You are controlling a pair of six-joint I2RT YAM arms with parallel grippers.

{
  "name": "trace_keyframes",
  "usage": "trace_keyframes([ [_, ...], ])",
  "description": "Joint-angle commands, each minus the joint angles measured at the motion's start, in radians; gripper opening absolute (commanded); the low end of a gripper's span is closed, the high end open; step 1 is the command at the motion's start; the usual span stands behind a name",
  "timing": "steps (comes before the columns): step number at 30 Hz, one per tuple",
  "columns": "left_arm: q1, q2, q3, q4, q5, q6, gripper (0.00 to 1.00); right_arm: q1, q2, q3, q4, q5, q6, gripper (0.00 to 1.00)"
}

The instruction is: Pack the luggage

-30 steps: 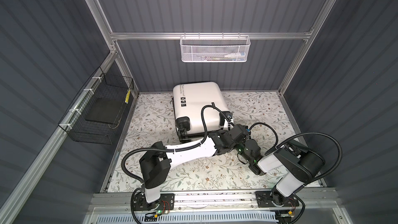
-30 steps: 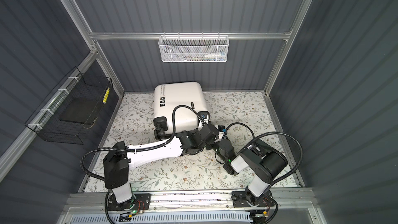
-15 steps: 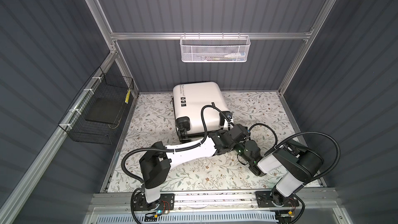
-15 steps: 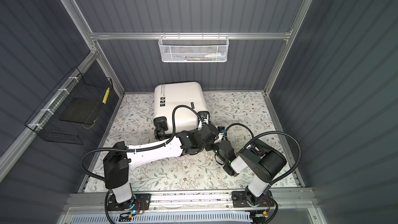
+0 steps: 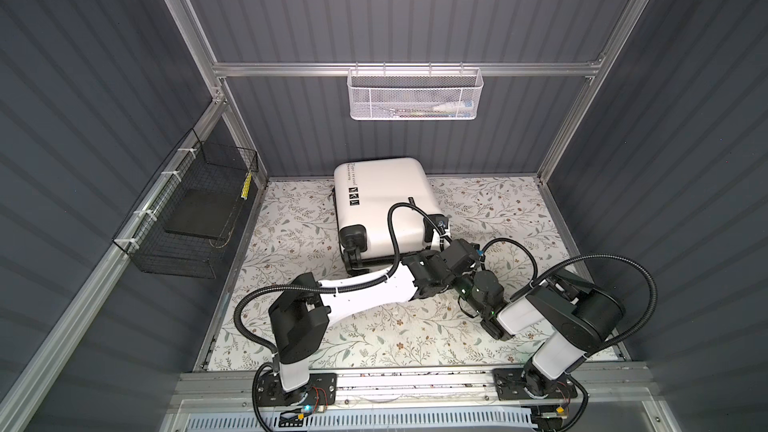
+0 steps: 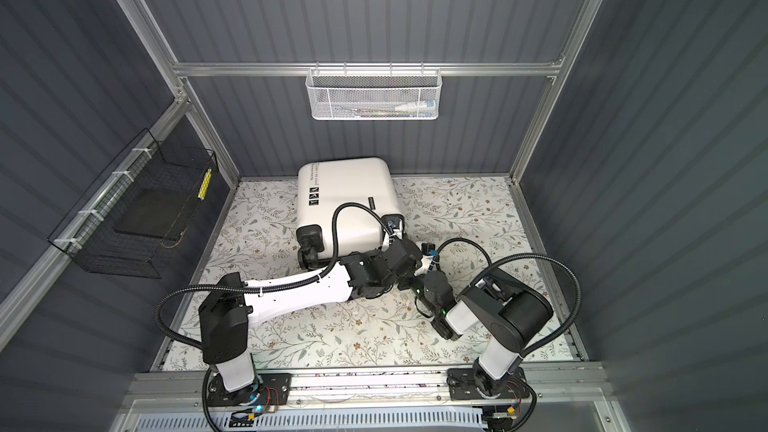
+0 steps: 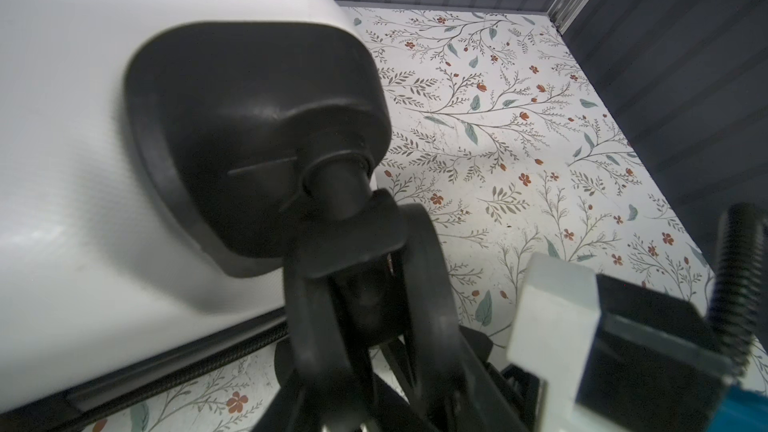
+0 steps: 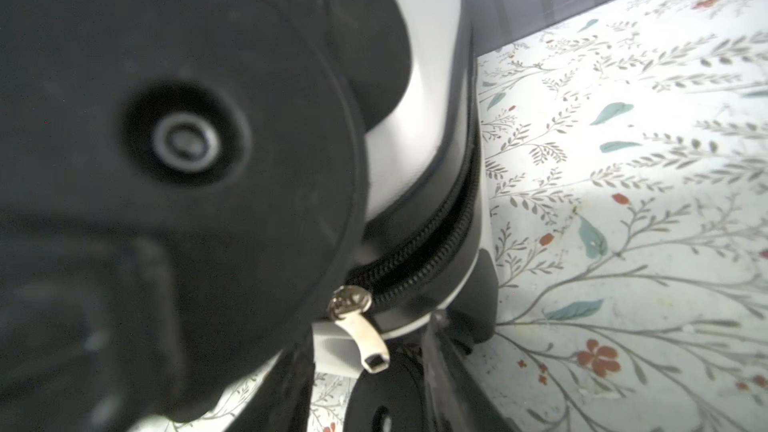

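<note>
since the luggage is lying flat with its lid down, nothing of its inside shows. it sits on the flowery tabletop toward the back wall, a bit left of the middle, wheels facing the arms' bases, black lettering and little square marks on top.

both arms crowd its near right corner. the left gripper is right at the corner wheel, which fills the left wrist view along with its black housing. honestly can't tell how its jaws stand or whether they're on anything, it's all black on black.

the right gripper comes in low from the right, partly tucked under the left arm in both top views. its wrist view shows a silver zipper pull hanging off the black zipper band at that corner. can't tell if those jaws are wide, narrow or pinching it either.

containers: the white mesh basket hooked on the back wall's rail has a few slim things lying in it, one a white tube with a blue end, the rest too small to make out. the black wire basket hangs on the left wall with a flat dark thing on its bottom and a yellow strip on the side facing the tabletop.
</note>
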Motion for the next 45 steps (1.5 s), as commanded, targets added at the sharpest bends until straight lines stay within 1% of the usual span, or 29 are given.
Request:
trace_keyframes([
  [1, -0.019, -0.088, 0.022, 0.161, 0.036, 0.039, 0.0, 0.0, -0.01, 0.013, -0.029, 0.021, -0.021, 0.53],
  [3, -0.019, -0.088, 0.021, 0.161, 0.037, 0.038, 0.0, 0.003, -0.009, 0.019, -0.044, 0.049, -0.023, 0.58],
  [6, -0.02, -0.088, 0.021, 0.163, 0.039, 0.037, 0.0, 0.013, 0.009, 0.024, -0.035, 0.093, -0.04, 0.61],
  [12, -0.02, -0.083, 0.025, 0.162, 0.039, 0.034, 0.0, 0.062, 0.066, 0.039, 0.029, 0.228, -0.135, 0.62],
  [19, -0.02, -0.077, 0.031, 0.162, 0.042, 0.03, 0.0, 0.104, 0.125, 0.057, 0.085, 0.333, -0.202, 0.6],
  [21, -0.02, -0.077, 0.031, 0.162, 0.043, 0.026, 0.0, 0.118, 0.134, 0.067, 0.09, 0.382, -0.221, 0.57],
  [25, -0.02, -0.077, 0.03, 0.164, 0.046, 0.018, 0.0, 0.147, 0.142, 0.083, 0.098, 0.478, -0.266, 0.49],
  [30, -0.021, -0.075, 0.031, 0.167, 0.054, 0.015, 0.0, 0.161, 0.146, 0.087, 0.098, 0.557, -0.288, 0.38],
  [32, -0.021, -0.074, 0.029, 0.165, 0.054, 0.014, 0.0, 0.161, 0.141, 0.084, 0.099, 0.565, -0.293, 0.33],
  [34, -0.021, -0.077, 0.027, 0.167, 0.054, 0.014, 0.0, 0.164, 0.135, 0.082, 0.098, 0.565, -0.3, 0.3],
  [40, -0.021, -0.078, 0.026, 0.164, 0.05, 0.017, 0.0, 0.182, 0.13, 0.082, 0.099, 0.552, -0.332, 0.27],
  [45, -0.021, -0.082, 0.026, 0.163, 0.049, 0.017, 0.0, 0.209, 0.13, 0.084, 0.1, 0.553, -0.359, 0.2],
])
